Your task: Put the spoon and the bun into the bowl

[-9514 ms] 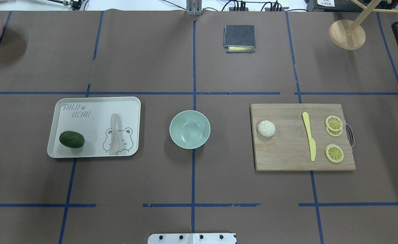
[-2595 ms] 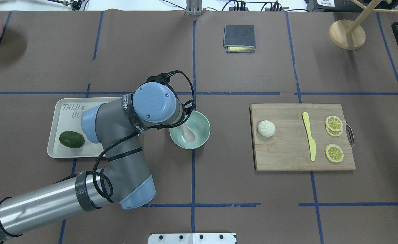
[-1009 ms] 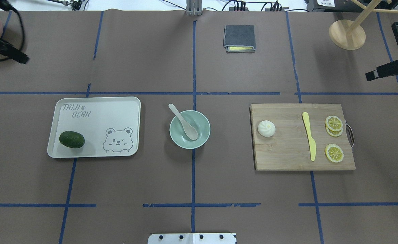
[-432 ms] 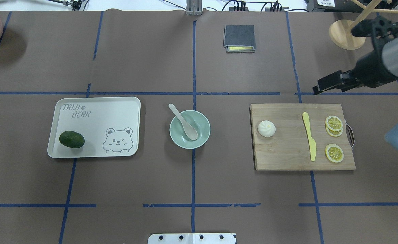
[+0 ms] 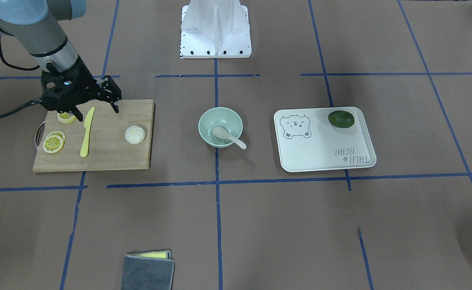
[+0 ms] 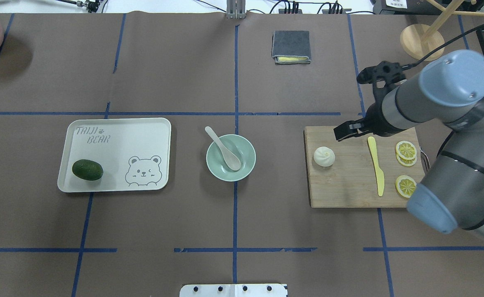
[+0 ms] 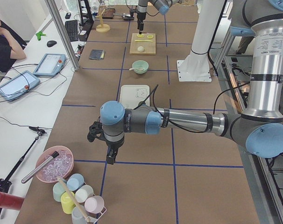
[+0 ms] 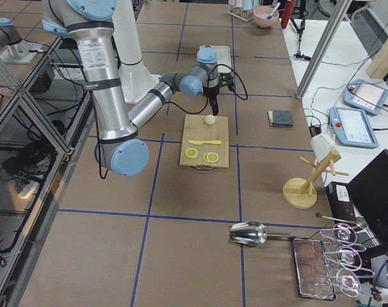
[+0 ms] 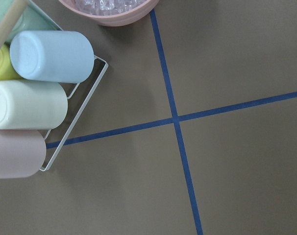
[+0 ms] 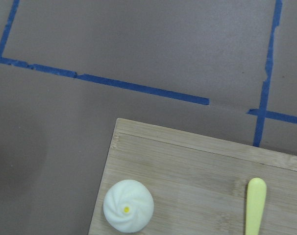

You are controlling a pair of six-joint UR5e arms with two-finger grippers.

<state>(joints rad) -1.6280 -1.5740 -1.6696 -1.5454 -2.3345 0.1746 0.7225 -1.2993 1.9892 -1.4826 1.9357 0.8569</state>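
Observation:
The off-white spoon (image 6: 223, 148) lies with its scoop in the mint-green bowl (image 6: 246, 160) at the table's middle, handle over the rim; it also shows in the front view (image 5: 228, 136). The white pleated bun (image 6: 324, 156) sits on the wooden cutting board (image 6: 341, 187). My right gripper (image 5: 97, 112) is open and empty, hovering over the board's far edge, just behind the bun (image 5: 135, 134). The right wrist view shows the bun (image 10: 128, 205) below. My left gripper (image 7: 110, 156) is far off at the table's left end; it is open.
A yellow plastic knife (image 6: 376, 165) and lemon slices (image 6: 406, 149) lie on the board right of the bun. A white bear tray (image 6: 114, 140) holds an avocado (image 6: 87, 170). A grey cloth (image 6: 291, 46) and wooden stand (image 6: 422, 41) are at the back. Cups (image 9: 36, 98) lie below the left wrist.
The spoon went from the tray into the bowl with my left arm, which then withdrew out of the overhead view. My right arm swung in from the right to above the board near the bun.

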